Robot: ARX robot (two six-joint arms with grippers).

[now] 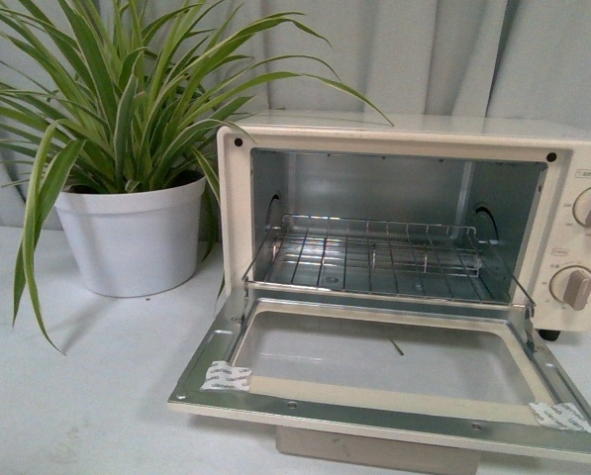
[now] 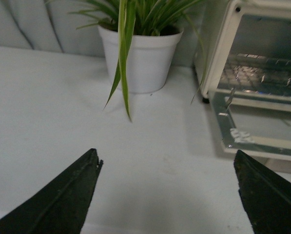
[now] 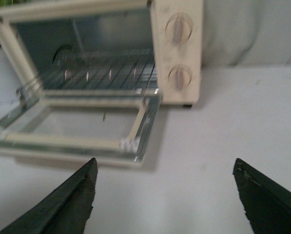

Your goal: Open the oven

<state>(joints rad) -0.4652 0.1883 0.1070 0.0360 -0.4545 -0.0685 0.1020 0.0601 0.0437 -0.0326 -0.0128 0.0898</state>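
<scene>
Standing right of the plant (image 1: 127, 129) on the table (image 1: 77, 376), the oven (image 1: 414, 178) has its door (image 1: 384, 376) dropped flat toward the near edge, rack (image 1: 374, 257) showing, while both grippers (image 2: 167, 158) (image 3: 164, 165) hover nearby, jaws apart, empty.

A cream-white toaster oven (image 1: 414, 218) is seen on a pale table (image 1: 87, 396), its glass-windowed door (image 1: 384, 371) folded fully down toward the camera and lying nearly flat. A wire rack (image 1: 374, 259) sits inside the shiny metal interior. Two round knobs (image 1: 584, 247) are stacked on the oven's right panel. Just beside the oven, to the left, a striped-leaved plant is set in a white pot (image 1: 132, 237). A grey curtain (image 1: 473, 54) is hung behind.
</scene>
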